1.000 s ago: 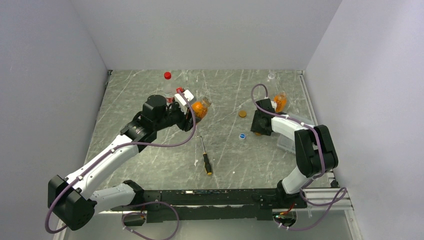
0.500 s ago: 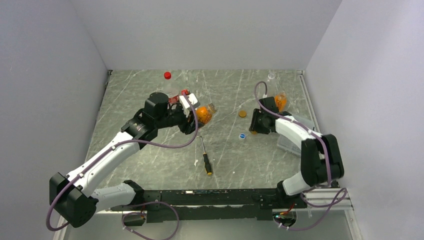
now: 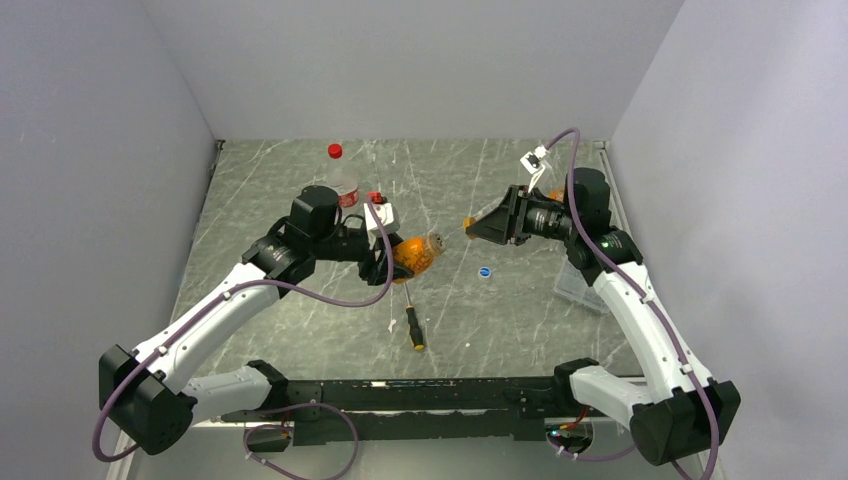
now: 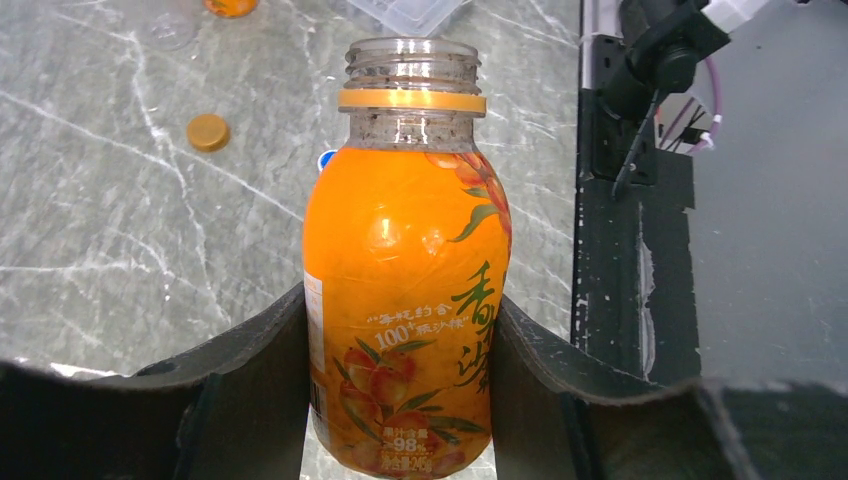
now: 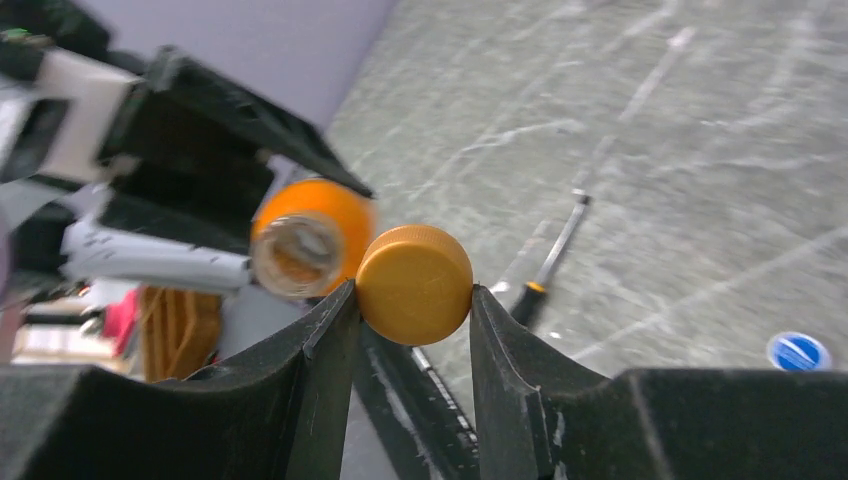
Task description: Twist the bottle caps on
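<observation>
My left gripper [image 4: 400, 303] is shut on an amber-orange bottle [image 4: 405, 300] around its body. The bottle's threaded mouth [image 4: 412, 60] is uncapped. From above, the bottle [image 3: 418, 252] lies tilted in the air, its mouth pointing right. My right gripper [image 5: 412, 296] is shut on an orange cap [image 5: 414, 284], lifted off the table. It faces the bottle's mouth [image 5: 298, 252], a short gap apart. A second orange cap [image 4: 208, 132] and a blue cap [image 3: 485, 271] lie on the table. A taller clear bottle [image 3: 340, 180] with a red cap [image 3: 335, 151] stands at the back left.
A screwdriver [image 3: 411, 318] with a black-and-orange handle lies on the marble table below the held bottle. A clear plastic box [image 3: 578, 286] sits at the right, under my right arm. Grey walls close in the left, back and right sides.
My right gripper closed on the orange cap, rose off the table and turned towards the left arm. My left gripper carried the bottle frontwards and tipped its mouth towards the cap.
</observation>
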